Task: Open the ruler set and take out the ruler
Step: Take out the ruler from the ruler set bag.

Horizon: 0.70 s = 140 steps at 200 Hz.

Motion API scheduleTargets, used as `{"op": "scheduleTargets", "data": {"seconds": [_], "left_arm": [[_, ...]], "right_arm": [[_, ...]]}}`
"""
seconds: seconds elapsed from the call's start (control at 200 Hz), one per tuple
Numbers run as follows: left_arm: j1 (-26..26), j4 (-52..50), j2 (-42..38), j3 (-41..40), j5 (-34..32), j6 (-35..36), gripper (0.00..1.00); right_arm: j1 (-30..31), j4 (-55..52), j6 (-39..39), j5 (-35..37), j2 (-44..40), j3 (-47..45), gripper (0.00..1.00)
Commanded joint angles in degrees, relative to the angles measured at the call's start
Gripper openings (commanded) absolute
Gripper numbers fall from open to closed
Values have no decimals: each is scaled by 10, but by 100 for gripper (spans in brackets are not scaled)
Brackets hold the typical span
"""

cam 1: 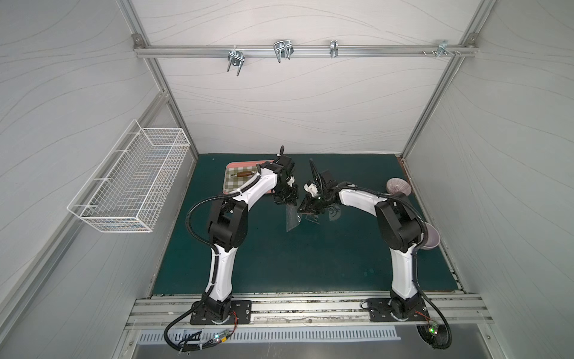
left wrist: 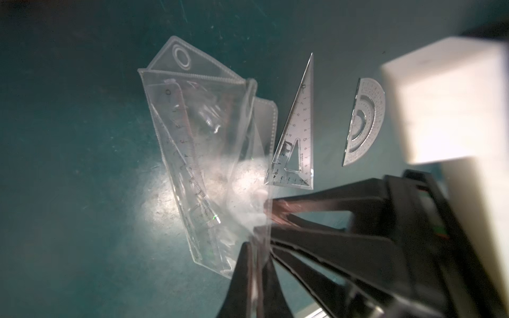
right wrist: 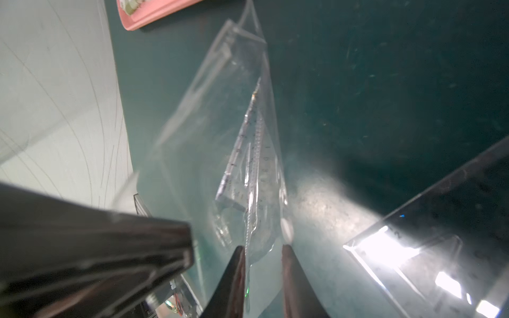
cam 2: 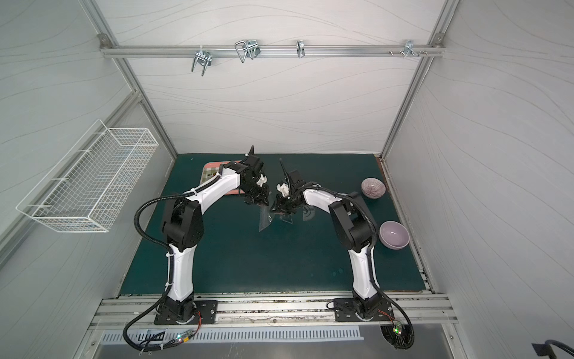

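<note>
The clear ruler set (left wrist: pixel 198 154), a straight ruler (left wrist: pixel 181 129) inside, is held tilted over the middle of the green mat (cam 1: pixel 279 264), clamped at one edge by the left gripper (left wrist: pixel 257 247). The right gripper (right wrist: pixel 263 250), jaws apart, straddles its rim. A set square (left wrist: pixel 298 143) and a protractor (left wrist: pixel 366 124) lie just beside it, and the left arm partly hides the pink-rimmed tray (cam 1: pixel 242 162).

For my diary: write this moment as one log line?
left gripper: shut on ruler set | right gripper: open at its edge | ruler: inside | triangle, protractor: out

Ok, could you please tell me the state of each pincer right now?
Left pincer: closed on the ruler set's edge.
Right pincer: open, its fingers either side of the ruler set.
</note>
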Motion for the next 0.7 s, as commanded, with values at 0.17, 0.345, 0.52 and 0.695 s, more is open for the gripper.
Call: {"op": "scheduleTargets", "data": {"seconds": [0.17, 0.345, 0.52, 0.695], "left_arm": [[0, 16, 7, 0, 6, -9, 0], [-2, 18, 7, -1, 8, -9, 0], [-3, 19, 7, 0, 10, -8, 0], [-4, 18, 8, 1, 12, -8, 0]], "right_arm": [[13, 38, 26, -22, 40, 28, 25], [16, 46, 32, -24, 54, 37, 23], [17, 50, 36, -28, 67, 45, 20], [17, 54, 37, -32, 77, 51, 18]]}}
